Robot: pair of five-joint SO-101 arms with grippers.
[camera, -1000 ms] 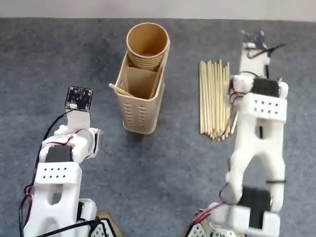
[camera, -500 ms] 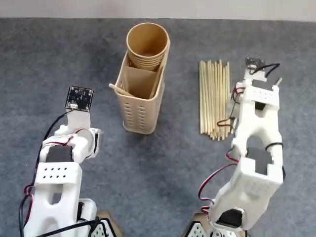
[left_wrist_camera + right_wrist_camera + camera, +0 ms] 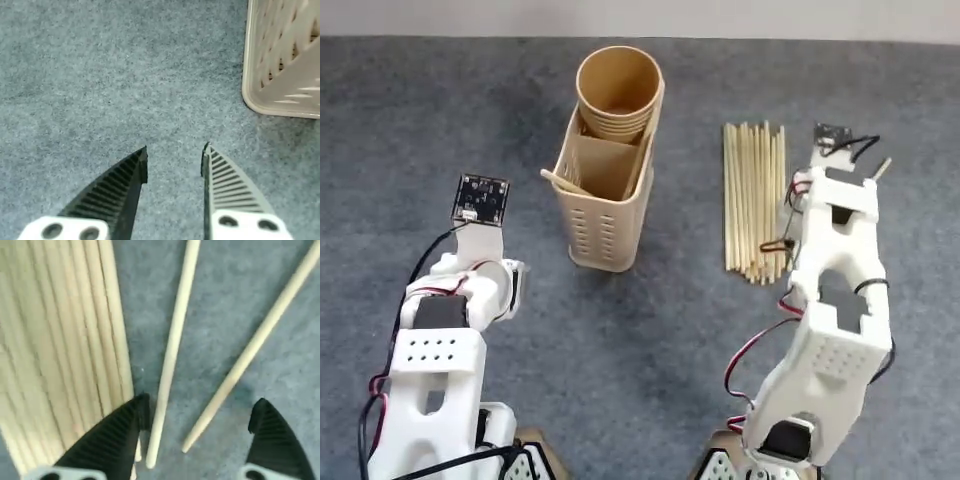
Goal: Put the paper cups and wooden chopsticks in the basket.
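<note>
– Jaws on both arms: how do they stand?

– Parted on each. The left gripper [image 3: 175,150] hangs over grey carpet [image 3: 100,65] with its two ribbed fingers spread, and a corner of the beige perforated plastic basket [image 3: 280,65] sits a little way beyond one fingertip. The right gripper [image 3: 200,402] is spread wider, low over the carpet. Two loose wooden chopsticks [image 3: 175,330] lie between its fingers, and the row of pale wooden chopsticks [image 3: 55,340] lies just beside one finger.

– Where do the task's things lie, seen from the high camera?

– The basket [image 3: 605,235] stands on the carpet at upper centre of the frame. A stack of brown paper cups [image 3: 618,90] sits upright in the compartment nearest the top edge. A single wooden chopstick [image 3: 560,182] leans out of the next compartment, over the basket's left rim. The row of chopsticks [image 3: 752,195] lies flat in the upper right, side by side, well apart from the basket.

– And the arms?

– The white right arm [image 3: 835,290] runs up the right side of the frame, along the right edge of the row. The white left arm [image 3: 450,310] sits at lower left, to the left of the basket and below it.
</note>
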